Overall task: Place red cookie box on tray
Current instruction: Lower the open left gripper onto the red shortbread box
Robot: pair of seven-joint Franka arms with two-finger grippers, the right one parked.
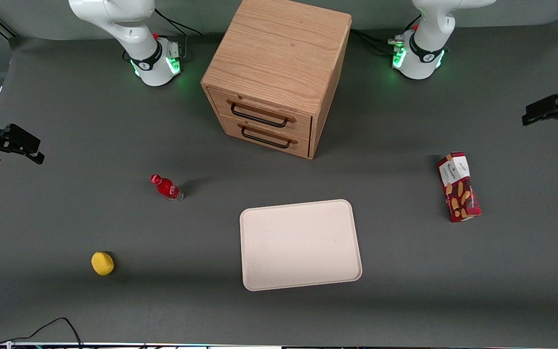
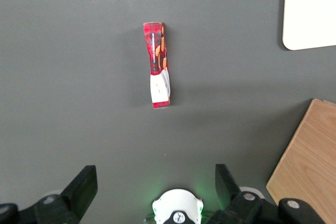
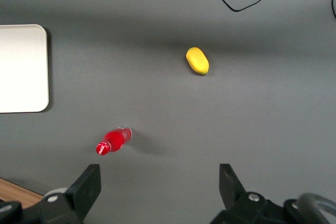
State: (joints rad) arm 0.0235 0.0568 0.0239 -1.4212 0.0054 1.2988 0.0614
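Note:
The red cookie box (image 1: 458, 186) lies flat on the grey table toward the working arm's end, its white end panel pointing away from the front camera. It also shows in the left wrist view (image 2: 158, 64). The cream-white tray (image 1: 301, 245) lies empty mid-table, nearer the front camera than the box; one corner of it shows in the left wrist view (image 2: 310, 9). My left gripper (image 2: 155, 187) is open and empty, high above the table and apart from the box. In the front view it (image 1: 543, 110) hangs at the working arm's edge of the picture, farther from the front camera than the box.
A wooden two-drawer cabinet (image 1: 274, 72) stands mid-table, farther from the front camera than the tray. A small red bottle (image 1: 166, 187) and a yellow rounded object (image 1: 102, 263) lie toward the parked arm's end. Cables run along the table's front edge.

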